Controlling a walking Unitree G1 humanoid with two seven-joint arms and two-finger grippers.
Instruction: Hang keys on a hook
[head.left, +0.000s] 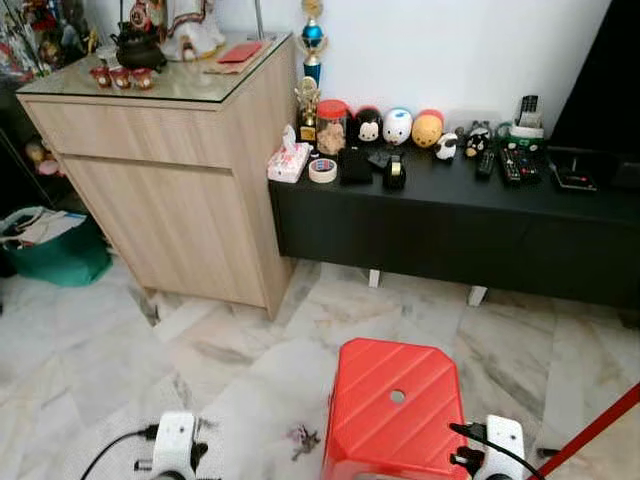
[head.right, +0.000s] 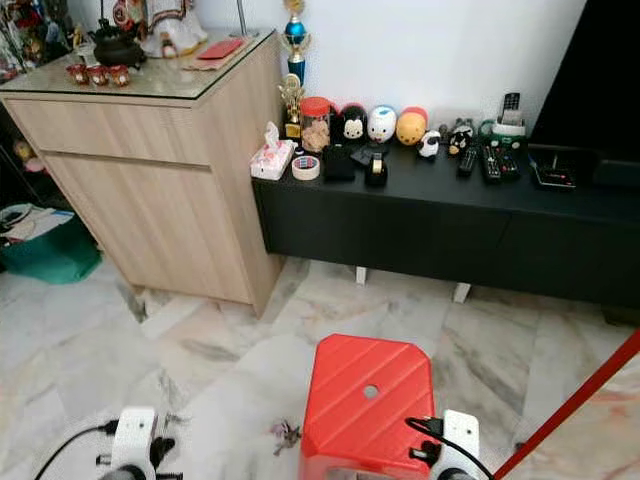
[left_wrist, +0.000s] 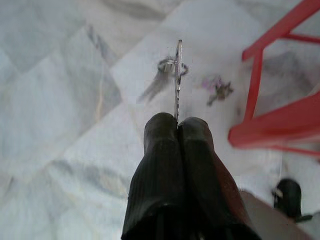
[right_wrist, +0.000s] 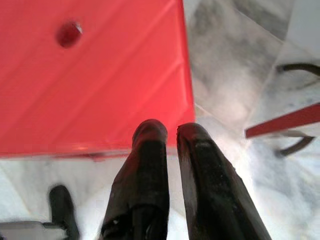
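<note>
Left gripper (left_wrist: 177, 125) fingers pressed together on the keys (left_wrist: 176, 75), one blade pinched edge-on so the ring dangles free for hooking. Keys hang above the marble floor (head.left: 90, 340), near the red stool (head.left: 392, 405). Right gripper (right_wrist: 167, 132) idle over the stool's edge, fingers slightly parted, empty. No hook identified; wooden cabinet (head.left: 170, 190) and black console (head.left: 450, 225) stand ahead.
</note>
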